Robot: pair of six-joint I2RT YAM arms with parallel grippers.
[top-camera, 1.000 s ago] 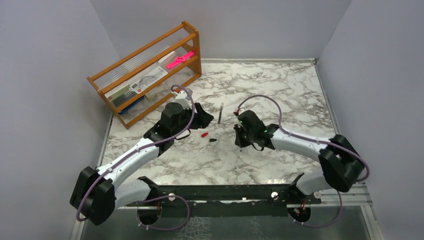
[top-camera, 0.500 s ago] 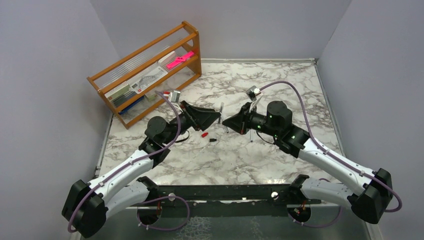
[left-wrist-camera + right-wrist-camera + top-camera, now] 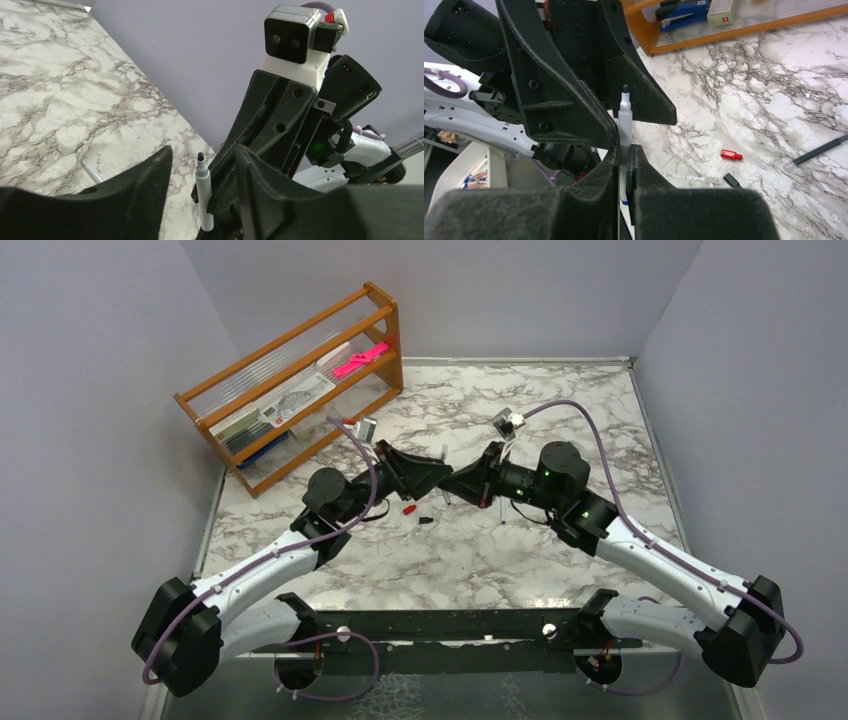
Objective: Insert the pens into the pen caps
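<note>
My right gripper [image 3: 625,150] is shut on a white pen [image 3: 625,120] with a black tip, held upright. My left gripper [image 3: 204,150] faces it nose to nose above the table, open, with that pen [image 3: 205,195] standing between its fingers [image 3: 150,185] without being pinched. In the top view the left gripper [image 3: 428,477] and right gripper [image 3: 462,483] meet at mid-table. A red cap [image 3: 408,509] and a black cap [image 3: 425,521] lie on the marble just below them; the red cap [image 3: 731,155] and black cap [image 3: 731,180] also show in the right wrist view. A dark pen [image 3: 819,150] lies loose beyond them.
A wooden rack [image 3: 300,390] stands at the back left, holding a pink object [image 3: 360,360] and a blue stapler [image 3: 681,10]. A thin clear pen [image 3: 91,171] lies on the marble table [image 3: 560,410]. Grey walls close in the sides and back.
Both arms have lifted off the table and swung toward each other until the grippers meet. The right one has kept hold of the white pen; the left jaws now stand around its tip.
</note>
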